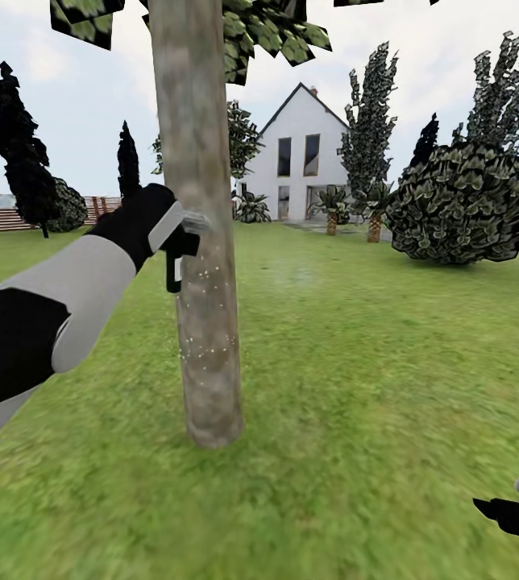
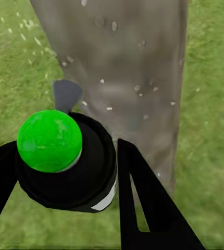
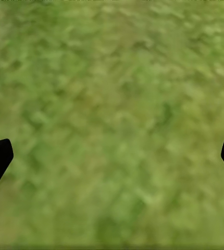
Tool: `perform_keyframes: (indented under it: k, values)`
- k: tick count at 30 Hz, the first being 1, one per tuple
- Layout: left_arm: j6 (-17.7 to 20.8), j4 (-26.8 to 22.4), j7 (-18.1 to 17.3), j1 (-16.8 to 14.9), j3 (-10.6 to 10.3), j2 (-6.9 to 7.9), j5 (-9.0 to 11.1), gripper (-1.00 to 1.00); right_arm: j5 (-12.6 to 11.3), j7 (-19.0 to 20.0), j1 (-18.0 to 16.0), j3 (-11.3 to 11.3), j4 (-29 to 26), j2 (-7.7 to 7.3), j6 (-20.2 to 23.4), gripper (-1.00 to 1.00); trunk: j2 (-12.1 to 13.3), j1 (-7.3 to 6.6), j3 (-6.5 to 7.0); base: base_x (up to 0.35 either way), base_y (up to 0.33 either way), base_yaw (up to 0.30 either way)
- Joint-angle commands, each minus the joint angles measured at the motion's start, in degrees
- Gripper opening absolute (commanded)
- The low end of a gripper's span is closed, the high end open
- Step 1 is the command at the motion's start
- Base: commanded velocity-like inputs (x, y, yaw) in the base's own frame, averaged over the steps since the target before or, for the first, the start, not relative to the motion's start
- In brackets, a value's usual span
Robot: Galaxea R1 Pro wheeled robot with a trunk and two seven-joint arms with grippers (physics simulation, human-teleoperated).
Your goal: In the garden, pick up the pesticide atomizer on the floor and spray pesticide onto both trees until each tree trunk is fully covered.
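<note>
Left gripper [image 2: 99, 192]: jaws clamped on the pesticide atomizer [image 2: 65, 161], black body, green cap, no legible label. Long axis runs toward the wrist camera; grey nozzle [image 2: 66, 95] points at the tree trunk [image 1: 199, 242], just beside it. White specks dot the trunk's bark. Trunk upright in the lawn [image 1: 372, 362]; crown cut off at the frame's top.
Right gripper [image 3: 112, 156]: jaws apart over grass, tips alone visible.
Far: white house [image 1: 296, 161], dark bush [image 1: 462, 201], wooden fence [image 1: 2, 217].
</note>
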Motion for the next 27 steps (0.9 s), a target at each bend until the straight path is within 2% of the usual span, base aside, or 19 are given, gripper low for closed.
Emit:
perform_keyframes:
  k: [1,6,8,10,14,20,24,27]
  values:
    - [0.0,1.2,0.0,0.0,0.0,-0.04,-0.1,-1.00,0.0,0.0,0.0,0.0,0.0,0.00,0.0,1.00,0.0,0.00,0.00,0.000,0.000,0.000]
    - [-0.2,3.2,-0.1,0.3,0.5,-0.24,0.0,-1.00,0.0,0.0,0.0,0.0,0.0,0.00,-0.1,1.00,0.0,0.00,0.00,0.000,0.000,0.000]
    - [-1.1,8.6,-0.5,0.4,0.5,-0.24,0.0,-1.00,0.0,0.0,0.0,0.0,0.0,0.00,-0.1,1.00,0.0,0.00,0.00,0.000,0.000,0.000]
    - [-4.3,13.2,-0.6,1.2,0.5,-0.32,0.5,-1.00,0.0,0.0,0.0,0.0,0.0,0.00,-0.1,1.00,0.0,0.00,0.00,0.000,0.000,0.000]
    - [-8.6,14.8,-0.7,7.4,0.6,-0.49,3.3,-1.00,0.0,0.0,0.0,0.0,0.0,0.00,-0.1,1.00,0.0,0.00,0.00,0.000,0.000,0.000]
    - [-16.0,14.9,-0.7,16.7,0.6,-0.77,3.7,-1.00,0.0,0.0,0.0,0.0,0.0,0.00,-0.1,1.00,0.0,0.00,0.00,0.000,0.000,0.000]
    - [-20.0,14.9,-0.8,20.8,0.6,-0.77,3.7,-1.00,0.0,0.0,0.0,0.0,0.0,0.00,-0.1,1.00,0.0,0.00,0.00,0.000,0.000,0.000]
    - [-20.5,14.7,-0.8,21.4,0.5,-0.77,3.7,-1.00,0.0,0.0,0.0,0.0,0.0,0.00,-0.1,1.00,0.0,0.00,0.00,0.000,0.000,0.000]
